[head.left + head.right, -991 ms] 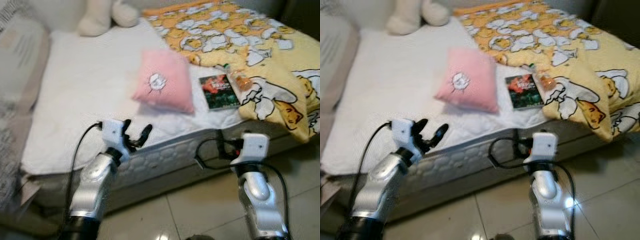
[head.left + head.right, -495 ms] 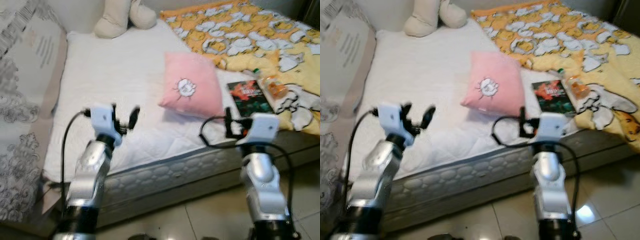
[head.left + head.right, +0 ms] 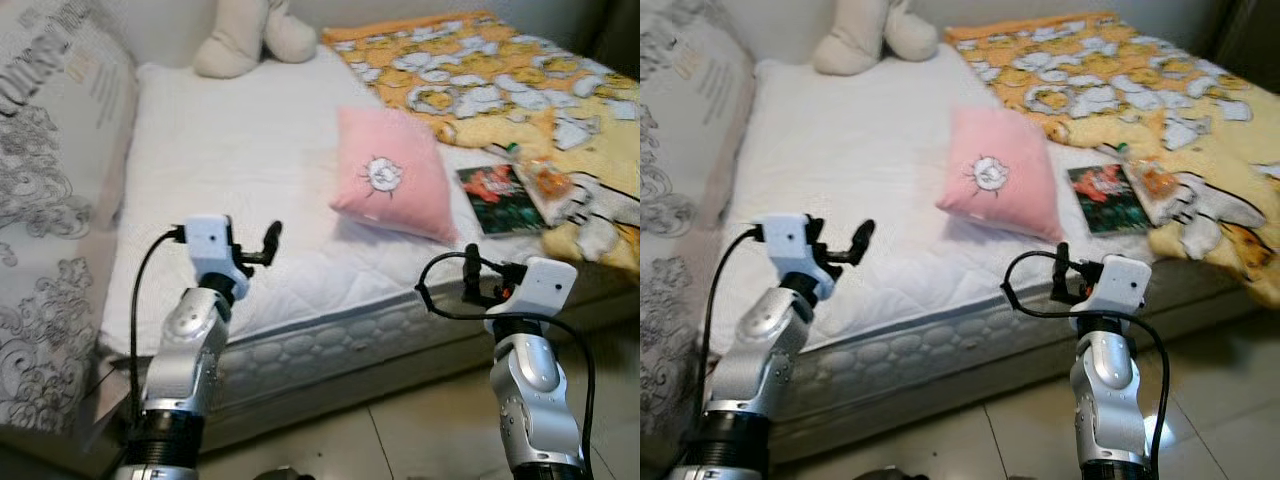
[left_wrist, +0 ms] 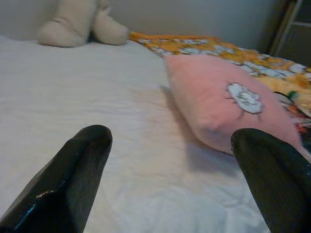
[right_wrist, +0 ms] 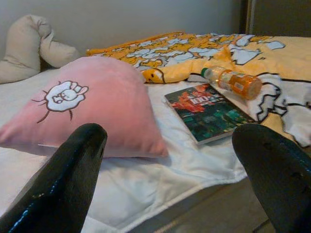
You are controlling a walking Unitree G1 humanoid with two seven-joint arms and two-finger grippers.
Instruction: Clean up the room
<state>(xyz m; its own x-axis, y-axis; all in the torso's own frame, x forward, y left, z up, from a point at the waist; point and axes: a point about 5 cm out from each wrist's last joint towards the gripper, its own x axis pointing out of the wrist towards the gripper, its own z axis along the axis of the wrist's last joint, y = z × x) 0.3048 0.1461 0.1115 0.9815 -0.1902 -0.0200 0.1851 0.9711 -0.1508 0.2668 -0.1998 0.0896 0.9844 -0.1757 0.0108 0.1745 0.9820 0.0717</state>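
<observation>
The robot stood at the side of a bed [image 3: 200,170] with a white mattress cover, both arms raised in front of it. The left gripper [image 4: 170,160] hovered over the near edge of the mattress with its fingers [image 4: 73,165] spread wide apart, nothing between them — the pink pillow [image 3: 390,175] lay ahead of it and a bit to the right. The right gripper [image 5: 170,165] was held just off the bed's edge, fingers [image 5: 68,170] also wide apart and empty, facing the pillow and a book [image 5: 209,111] lying flat on the sheet just beside it.

Next to the book was an orange bottle [image 5: 233,81] on its side, resting against the edge of a yellow blanket [image 3: 520,80] with a white cartoon print, which was bunched over the right part of the bed. A beige plush toy [image 3: 250,35] sat at the far end — and a big grey patterned cushion [image 3: 50,200] leaned along the left side. Tiled floor [image 3: 970,430] below.
</observation>
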